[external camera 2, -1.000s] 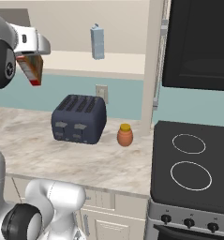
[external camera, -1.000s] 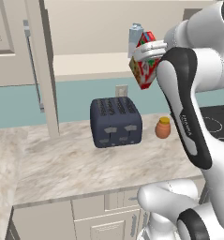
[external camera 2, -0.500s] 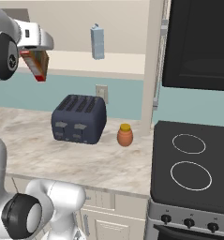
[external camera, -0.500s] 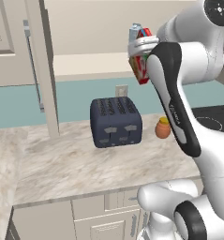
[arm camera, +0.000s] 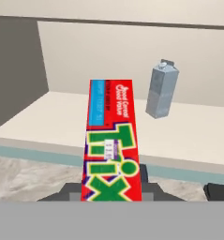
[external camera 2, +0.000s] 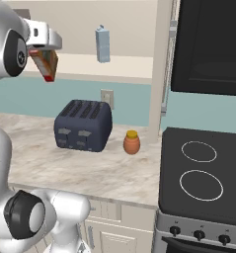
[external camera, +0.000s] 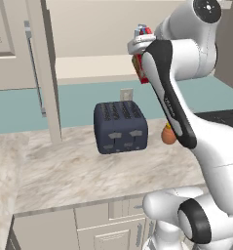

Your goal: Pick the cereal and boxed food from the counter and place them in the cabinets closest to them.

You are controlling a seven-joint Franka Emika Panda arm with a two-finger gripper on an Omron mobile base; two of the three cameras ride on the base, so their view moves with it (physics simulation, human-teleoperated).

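Note:
My gripper (external camera 2: pixel 42 50) is shut on the cereal (external camera 2: pixel 46 63), a flat red box with yellow edges, and holds it high above the counter (external camera 2: pixel 90 168). The box hangs just in front of the open wall cabinet's shelf (external camera 2: pixel 124 70). In the hand view the cereal (arm camera: pixel 111 136) points along the gripper (arm camera: pixel 111 192) toward the shelf (arm camera: pixel 48 117). In the left base view the cereal (external camera: pixel 138 69) peeks out from behind my forearm, under the gripper (external camera: pixel 139 49). The boxed food is out of view.
A pale blue carton (external camera 2: pixel 102 44) stands on the shelf, right of the cereal (arm camera: pixel 161 89). A dark blue toaster (external camera 2: pixel 83 125) and a small orange jar (external camera 2: pixel 132 142) sit on the counter below. The black stove top (external camera 2: pixel 203 173) lies to the right.
The arm has carried the cereal a little closer to the cabinet shelf. The grip is the same.

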